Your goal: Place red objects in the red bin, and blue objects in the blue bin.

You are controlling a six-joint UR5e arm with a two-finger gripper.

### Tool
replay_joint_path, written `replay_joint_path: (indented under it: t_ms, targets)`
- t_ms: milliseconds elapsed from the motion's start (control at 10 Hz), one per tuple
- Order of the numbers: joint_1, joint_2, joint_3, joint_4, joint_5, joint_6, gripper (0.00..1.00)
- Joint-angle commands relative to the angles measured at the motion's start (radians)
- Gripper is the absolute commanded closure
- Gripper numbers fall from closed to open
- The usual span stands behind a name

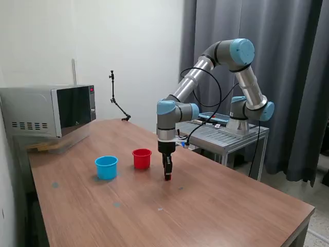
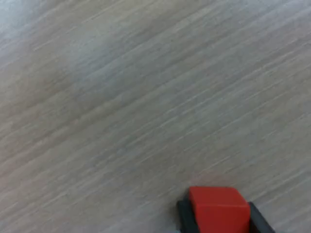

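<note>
Red cube (image 2: 217, 208), small and solid, sits pinched between the black claw (image 1: 167, 175) fingers low at frame centre, so the grasp looks made; next, lift toward the round red plastic cup (image 1: 142, 158) just left.

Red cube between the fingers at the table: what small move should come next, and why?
Probably a short straight lift. In the wrist view the red cube sits between the dark fingers, apparently clamped, and the gripper is down at the wooden table. The red cup stands close by, toward the exterior view's left, so the cube must clear its rim first.
</note>
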Motion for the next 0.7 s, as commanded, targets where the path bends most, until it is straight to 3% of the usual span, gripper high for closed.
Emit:
replay_joint_path:
  t_ms: [0,600]
  targets:
    - [0.0,0.0,0.0,0.001,-0.001,0.0,1.0]
    - [-0.015,-0.046,-0.006,0.032,-0.001,-0.02,1.0]
